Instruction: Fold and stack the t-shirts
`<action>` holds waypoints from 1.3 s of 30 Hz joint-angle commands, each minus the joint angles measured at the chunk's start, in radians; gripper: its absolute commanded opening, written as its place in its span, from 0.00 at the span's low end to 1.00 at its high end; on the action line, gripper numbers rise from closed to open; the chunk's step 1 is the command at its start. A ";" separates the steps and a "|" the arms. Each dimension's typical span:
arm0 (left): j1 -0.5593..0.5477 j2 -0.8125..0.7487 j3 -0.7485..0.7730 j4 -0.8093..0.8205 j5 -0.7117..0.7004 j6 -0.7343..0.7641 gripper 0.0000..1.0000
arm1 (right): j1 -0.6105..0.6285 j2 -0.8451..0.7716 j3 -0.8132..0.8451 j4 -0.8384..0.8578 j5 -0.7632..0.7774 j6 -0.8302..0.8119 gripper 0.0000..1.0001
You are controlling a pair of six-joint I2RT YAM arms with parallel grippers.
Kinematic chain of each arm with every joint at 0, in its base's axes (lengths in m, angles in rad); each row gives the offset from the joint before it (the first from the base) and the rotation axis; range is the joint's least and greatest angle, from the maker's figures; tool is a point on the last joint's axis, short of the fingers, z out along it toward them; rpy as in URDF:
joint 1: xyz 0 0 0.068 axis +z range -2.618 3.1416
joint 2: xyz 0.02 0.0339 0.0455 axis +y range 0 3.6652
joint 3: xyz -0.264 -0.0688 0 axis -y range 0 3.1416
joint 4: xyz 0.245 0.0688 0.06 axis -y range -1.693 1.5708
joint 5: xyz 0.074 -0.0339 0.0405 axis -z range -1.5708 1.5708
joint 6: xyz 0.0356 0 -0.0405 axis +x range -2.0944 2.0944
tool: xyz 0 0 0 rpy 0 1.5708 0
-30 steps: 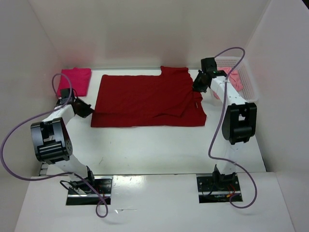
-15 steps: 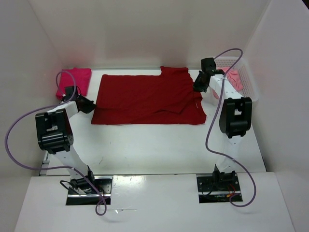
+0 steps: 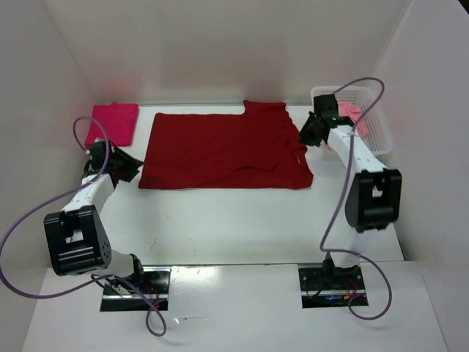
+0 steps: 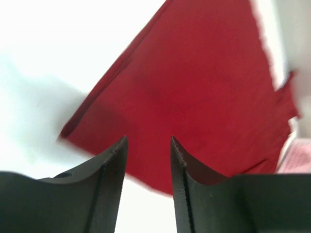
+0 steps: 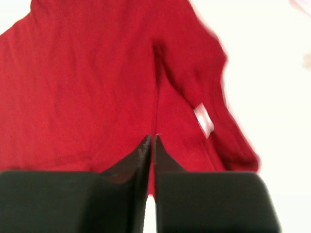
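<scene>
Limp dark red cloth t-shirt [image 3: 220, 150], frame centre, best pinched at corners; left pincer [image 4: 148, 141] spread, right pincer [image 5: 151, 139] closed.

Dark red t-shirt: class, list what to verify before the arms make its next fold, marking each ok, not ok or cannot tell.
1. Dark red t-shirt lies mostly flat on the table: ok.
2. Left gripper open and empty: ok.
3. Right gripper clear of cloth: cannot tell, tips together.
4. Magenta t-shirt folded, apart from it: ok.
5. Salmon t-shirt inside the basket, out of the way: ok.
</scene>
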 commanded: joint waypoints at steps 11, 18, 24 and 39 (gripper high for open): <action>0.048 0.036 -0.168 -0.042 0.051 -0.004 0.46 | -0.063 -0.416 -0.626 0.093 -0.041 0.061 0.27; 0.048 0.154 -0.139 0.026 0.042 -0.024 0.40 | -0.092 -0.356 -0.658 0.134 -0.032 0.119 0.42; 0.048 0.225 -0.128 0.053 0.053 -0.024 0.13 | -0.103 -0.247 -0.669 0.234 0.005 0.203 0.42; 0.057 0.094 -0.134 -0.075 0.005 0.025 0.00 | -0.112 -0.286 -0.741 0.242 0.040 0.320 0.02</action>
